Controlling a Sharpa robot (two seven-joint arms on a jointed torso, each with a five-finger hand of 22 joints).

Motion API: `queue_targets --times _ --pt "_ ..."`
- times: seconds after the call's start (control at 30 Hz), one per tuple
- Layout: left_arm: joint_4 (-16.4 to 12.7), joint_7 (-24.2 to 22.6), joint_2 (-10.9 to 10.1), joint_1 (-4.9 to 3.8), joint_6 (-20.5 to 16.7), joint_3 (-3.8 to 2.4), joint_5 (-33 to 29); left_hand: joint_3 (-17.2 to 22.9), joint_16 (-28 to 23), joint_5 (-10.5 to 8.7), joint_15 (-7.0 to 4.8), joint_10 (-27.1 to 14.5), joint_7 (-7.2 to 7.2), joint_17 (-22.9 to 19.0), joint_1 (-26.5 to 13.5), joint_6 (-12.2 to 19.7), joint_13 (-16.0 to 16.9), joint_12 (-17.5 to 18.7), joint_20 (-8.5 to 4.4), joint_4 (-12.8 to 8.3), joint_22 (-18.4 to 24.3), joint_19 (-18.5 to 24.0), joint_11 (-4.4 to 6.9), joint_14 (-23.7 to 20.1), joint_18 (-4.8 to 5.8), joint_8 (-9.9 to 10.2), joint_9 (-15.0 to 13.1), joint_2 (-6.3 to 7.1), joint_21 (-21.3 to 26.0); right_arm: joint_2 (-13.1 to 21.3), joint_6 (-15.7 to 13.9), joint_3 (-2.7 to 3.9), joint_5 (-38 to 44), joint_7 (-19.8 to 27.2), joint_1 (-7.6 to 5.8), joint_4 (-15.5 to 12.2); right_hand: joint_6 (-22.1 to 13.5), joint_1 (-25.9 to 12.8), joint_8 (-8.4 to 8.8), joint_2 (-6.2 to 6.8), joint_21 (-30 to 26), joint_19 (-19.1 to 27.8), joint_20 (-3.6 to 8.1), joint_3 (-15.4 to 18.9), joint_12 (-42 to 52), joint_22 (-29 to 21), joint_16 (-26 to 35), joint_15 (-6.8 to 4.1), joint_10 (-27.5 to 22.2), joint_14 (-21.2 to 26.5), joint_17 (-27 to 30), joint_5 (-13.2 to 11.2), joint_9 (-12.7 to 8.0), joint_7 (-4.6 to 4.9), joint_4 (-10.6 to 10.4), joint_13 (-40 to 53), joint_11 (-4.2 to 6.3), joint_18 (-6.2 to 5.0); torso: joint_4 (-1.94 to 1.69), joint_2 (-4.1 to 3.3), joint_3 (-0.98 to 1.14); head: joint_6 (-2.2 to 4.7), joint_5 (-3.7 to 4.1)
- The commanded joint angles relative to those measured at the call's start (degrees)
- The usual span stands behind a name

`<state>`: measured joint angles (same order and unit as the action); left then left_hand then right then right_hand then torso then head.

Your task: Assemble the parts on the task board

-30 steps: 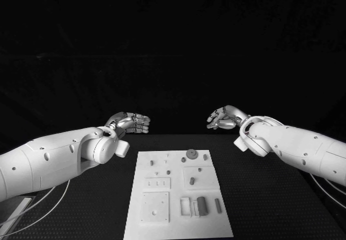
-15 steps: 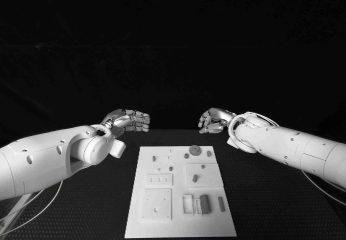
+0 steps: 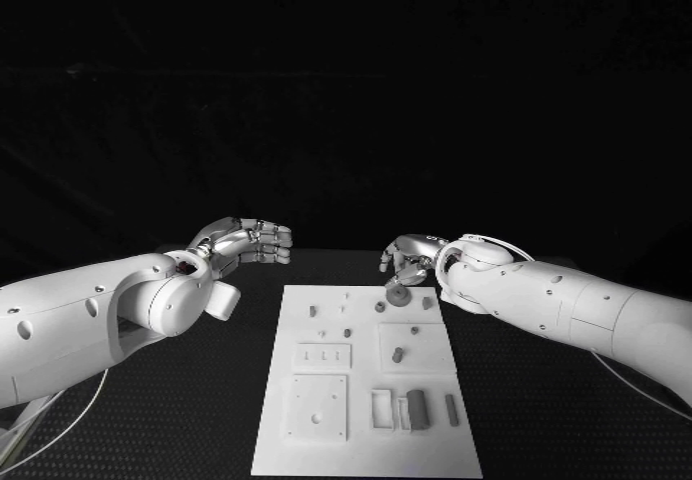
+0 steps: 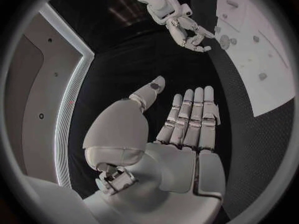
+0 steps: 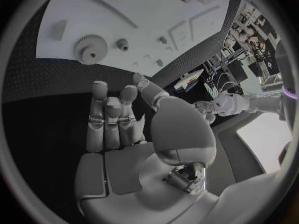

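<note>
Barely beginning: both empty, fingers apart, right robot hand [image 3: 410,259] hanging just past the gear [image 3: 395,296] at the far end of the task board [image 3: 281,440], left robot hand [image 3: 248,241] idling apart over the worktop [image 3: 577,420], parts [image 3: 417,408] lying loose, seemingly unassembled.

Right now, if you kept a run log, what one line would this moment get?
left robot hand: open, off the board | right robot hand: open, above gear | board: parts untouched

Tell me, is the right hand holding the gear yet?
No. In the right wrist view the right hand holds nothing, its fingers partly curled, and the gear lies on the white board beyond them.
</note>
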<state>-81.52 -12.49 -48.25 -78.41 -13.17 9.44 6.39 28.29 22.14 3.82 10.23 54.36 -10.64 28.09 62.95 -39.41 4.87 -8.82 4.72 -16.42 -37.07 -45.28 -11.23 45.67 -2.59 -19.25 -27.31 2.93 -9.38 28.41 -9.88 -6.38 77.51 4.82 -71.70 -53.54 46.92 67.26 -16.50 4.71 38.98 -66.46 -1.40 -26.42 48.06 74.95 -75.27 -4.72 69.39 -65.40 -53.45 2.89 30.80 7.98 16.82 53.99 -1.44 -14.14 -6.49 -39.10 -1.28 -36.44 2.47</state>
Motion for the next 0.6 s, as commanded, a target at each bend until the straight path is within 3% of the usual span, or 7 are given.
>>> queue_targets --times 0.03,0.07,0.17,0.37,0.6 --pt "-0.4 -0.5 0.0 -0.21 1.0 -0.05 0.3 -0.4 -0.2 -0.28 0.02 0.5 -2.43 0.0 0.0 -0.5 -0.1 0.3 -0.01 0.0 0.1 -0.5 0.11 0.2 -0.76 0.4 0.1 0.34 0.4 0.1 0.7 0.03 4.3 -2.0 0.28 -1.0 0.5 -0.2 0.58 0.6 2.7 -0.5 0.86 -0.2 4.1 1.7 -2.8 0.04 -0.7 -0.9 -1.1 -0.2 -0.1 0.05 -0.1 3.8 -0.28 -0.86 -0.7 -0.84 -0.17 -0.07 0.2" --pt "-0.4 -0.5 0.0 -0.21 1.0 -0.05 0.3 -0.4 -0.3 -0.28 0.02 0.5 -2.43 0.0 0.0 -0.5 -0.1 0.3 -0.01 0.0 0.1 -0.5 0.11 0.2 -0.76 0.4 0.1 0.34 0.4 0.1 0.9 0.03 4.5 -2.1 0.31 -1.2 0.5 -0.2 0.65 0.58 3.3 -0.6 1.01 -0.2 5.5 1.7 -3.7 0.2 -0.9 -1.1 -1.6 -0.1 -0.1 0.28 -0.2 5.0 -0.08 -0.86 -0.77 -0.97 -0.2 -0.09 0.25" --pt "-0.3 -0.5 0.1 -0.2 1.1 -0.05 0.3 -0.5 -0.3 -0.29 0.03 0.5 -2.43 0.0 0.0 -0.5 -0.1 0.3 -0.02 0.0 0.1 -0.5 0.1 0.2 -0.73 0.4 0.1 0.36 0.4 0.1 1.6 0.03 4.8 -2.3 0.37 -1.5 0.8 -0.6 1.16 0.61 7.4 0.0 1.75 -0.9 13.4 1.6 -8.0 0.75 -4.1 -0.3 -3.6 -0.2 0.0 0.68 -0.2 11.8 -0.8 -0.86 -0.92 -1.37 -0.24 0.04 0.4" --pt "-0.2 -0.5 0.3 -0.2 1.1 -0.05 0.3 -0.5 -0.4 -0.29 0.03 0.5 -2.43 0.0 -0.1 -0.5 -0.2 0.4 -0.03 0.0 0.1 -0.5 0.09 0.2 -0.7 0.5 0.2 0.34 0.5 0.2 1.4 0.03 5.8 -2.7 0.63 -1.4 0.8 -1.4 1.51 0.94 9.8 0.6 2.01 -1.4 16.0 1.5 -9.6 0.96 -5.1 0.1 -3.7 -0.1 0.1 0.9 -0.2 13.5 -0.93 -0.86 -1.05 -1.87 -0.37 0.57 0.6" --pt "-0.1 -0.6 0.3 -0.2 1.2 -0.05 0.3 -0.5 -0.4 -0.29 0.04 0.5 -2.44 0.0 -0.1 -0.5 -0.2 0.4 -0.03 0.0 0.1 -0.5 0.08 0.2 -0.69 0.5 0.2 0.32 0.5 0.0 2.0 0.03 7.7 -3.2 1.25 -1.3 0.5 -1.9 2.04 1.11 11.5 0.7 2.35 -2.0 17.5 1.4 -10.8 1.14 -5.1 -0.2 -3.9 -0.1 0.2 1.09 -0.2 13.9 -1.12 -0.86 -1.23 -2.39 -0.44 0.6 0.74"
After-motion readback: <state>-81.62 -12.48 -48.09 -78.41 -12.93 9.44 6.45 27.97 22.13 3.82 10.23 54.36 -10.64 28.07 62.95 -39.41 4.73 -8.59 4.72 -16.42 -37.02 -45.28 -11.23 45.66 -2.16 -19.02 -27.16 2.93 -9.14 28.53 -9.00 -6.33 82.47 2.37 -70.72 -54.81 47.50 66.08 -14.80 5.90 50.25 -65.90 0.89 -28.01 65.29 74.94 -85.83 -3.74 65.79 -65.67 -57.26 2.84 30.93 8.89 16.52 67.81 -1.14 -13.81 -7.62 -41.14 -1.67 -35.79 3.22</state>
